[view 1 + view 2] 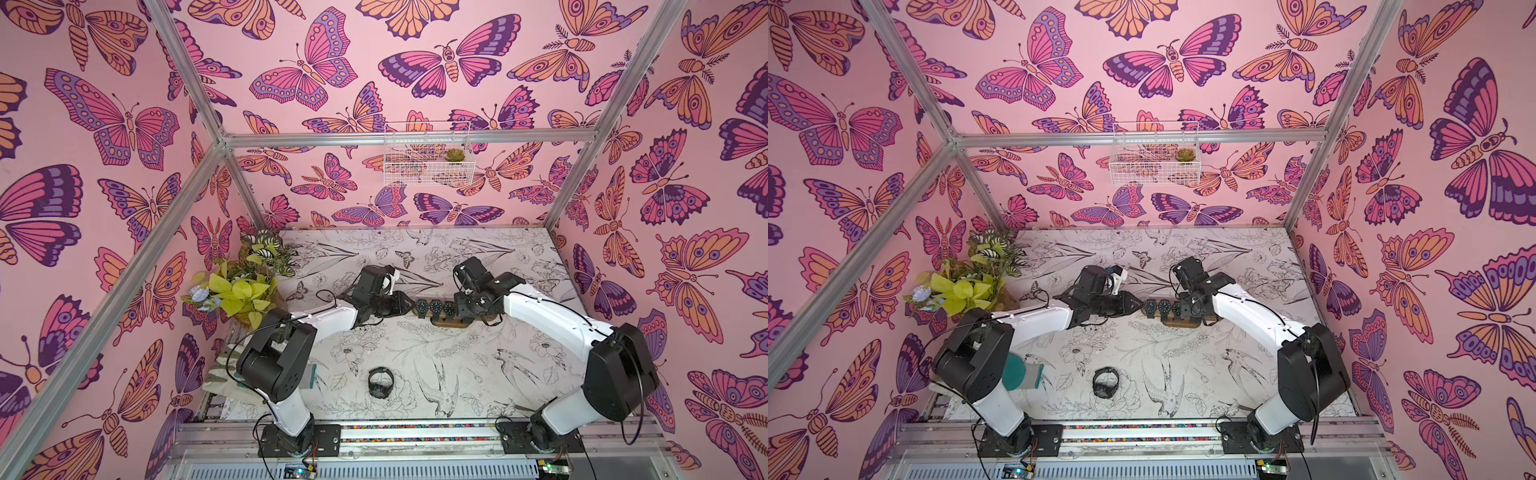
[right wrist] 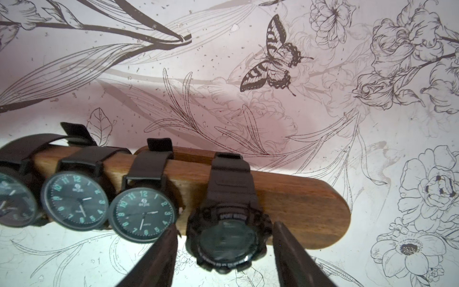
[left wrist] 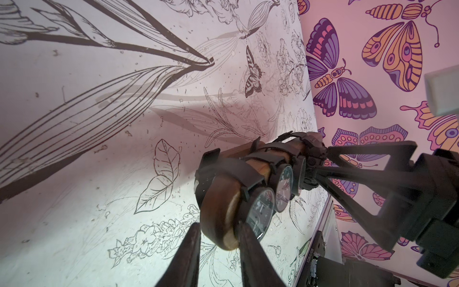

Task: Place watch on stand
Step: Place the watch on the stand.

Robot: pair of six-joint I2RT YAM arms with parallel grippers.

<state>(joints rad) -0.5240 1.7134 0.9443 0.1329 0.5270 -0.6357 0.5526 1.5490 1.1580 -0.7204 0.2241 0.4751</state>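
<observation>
The stand is a brown wooden bar lying across mid-table. Three round-faced black watches sit strapped along it. A chunky black digital watch hangs on the bar beside them. My right gripper is open, one finger on each side of its case with small gaps. My left gripper is shut on the stand's rounded end, opposite the right gripper. Another black watch lies loose on the table near the front, also seen in a top view.
A leafy plant stands at the back left corner. A white wire basket hangs on the back wall. A pale glove and a teal object lie by the left arm's base. Pink walls close in three sides.
</observation>
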